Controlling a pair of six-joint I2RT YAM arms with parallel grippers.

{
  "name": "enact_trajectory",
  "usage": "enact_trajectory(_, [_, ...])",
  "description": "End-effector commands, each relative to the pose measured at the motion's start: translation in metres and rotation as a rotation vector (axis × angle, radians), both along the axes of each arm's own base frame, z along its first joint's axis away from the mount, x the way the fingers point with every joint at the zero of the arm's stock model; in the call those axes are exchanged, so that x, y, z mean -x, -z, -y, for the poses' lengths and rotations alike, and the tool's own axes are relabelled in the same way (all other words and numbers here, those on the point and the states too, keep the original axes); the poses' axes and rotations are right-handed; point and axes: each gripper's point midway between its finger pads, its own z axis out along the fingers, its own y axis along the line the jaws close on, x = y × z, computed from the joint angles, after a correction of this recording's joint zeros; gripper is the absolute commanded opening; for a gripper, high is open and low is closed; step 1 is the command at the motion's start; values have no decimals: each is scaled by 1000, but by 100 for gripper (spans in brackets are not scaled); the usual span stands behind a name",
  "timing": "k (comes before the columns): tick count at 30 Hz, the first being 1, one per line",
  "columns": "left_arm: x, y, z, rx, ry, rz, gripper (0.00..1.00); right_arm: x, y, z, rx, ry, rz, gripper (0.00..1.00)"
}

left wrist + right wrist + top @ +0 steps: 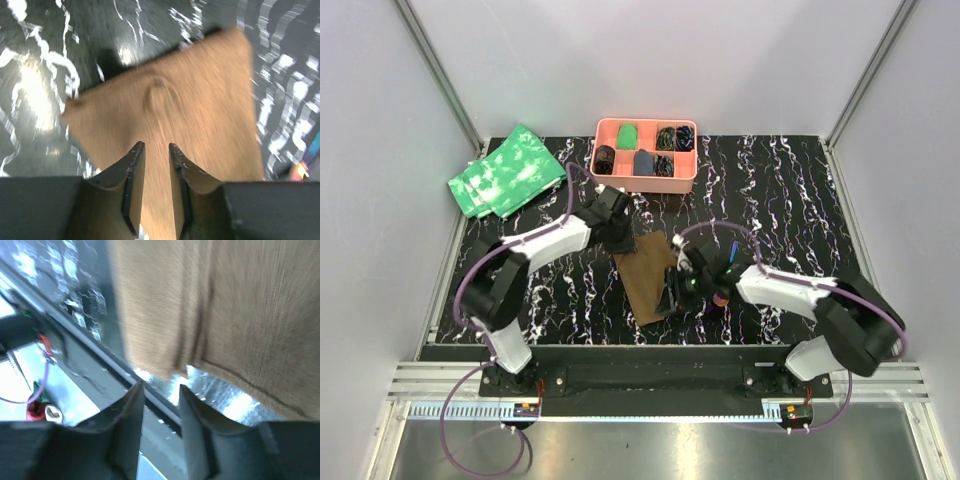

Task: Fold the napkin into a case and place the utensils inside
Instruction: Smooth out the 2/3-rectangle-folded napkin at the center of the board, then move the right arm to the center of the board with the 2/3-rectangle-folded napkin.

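Note:
The brown napkin (646, 277) lies on the table as a narrow, folded strip, the case, running from far left to near right. My left gripper (620, 238) hovers over its far end; in the left wrist view the jaws (154, 146) stand a little apart above the cloth (200, 115), nothing between them. My right gripper (672, 295) is at the strip's near right side; in the right wrist view its jaws (161, 386) are open just off the cloth's layered edge (210, 305). Utensils lie right of the napkin, mostly hidden under the right arm: a blue stem (733, 249) and a pink-red end (720, 298).
A pink compartment tray (645, 182) with small items stands at the back middle. Green mottled cloths (508, 172) lie at the back left. The table's near edge and metal rail (75, 365) run close in front of the right gripper.

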Motion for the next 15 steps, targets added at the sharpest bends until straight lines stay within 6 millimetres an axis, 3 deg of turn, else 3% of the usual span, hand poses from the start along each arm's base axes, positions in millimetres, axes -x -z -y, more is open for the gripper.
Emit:
enact_trajectory(1, [16, -57, 9, 113, 58, 107, 29, -42, -52, 11, 19, 55, 179, 51])
enact_trajectory(5, [46, -59, 19, 180, 81, 75, 26, -77, -59, 36, 105, 97, 236, 68])
enact_trajectory(10, [74, -53, 45, 228, 130, 54, 23, -115, -45, 66, 151, 154, 218, 73])
enact_trajectory(15, [79, -36, 60, 230, 123, 33, 22, -112, -14, 67, 138, 105, 119, 72])
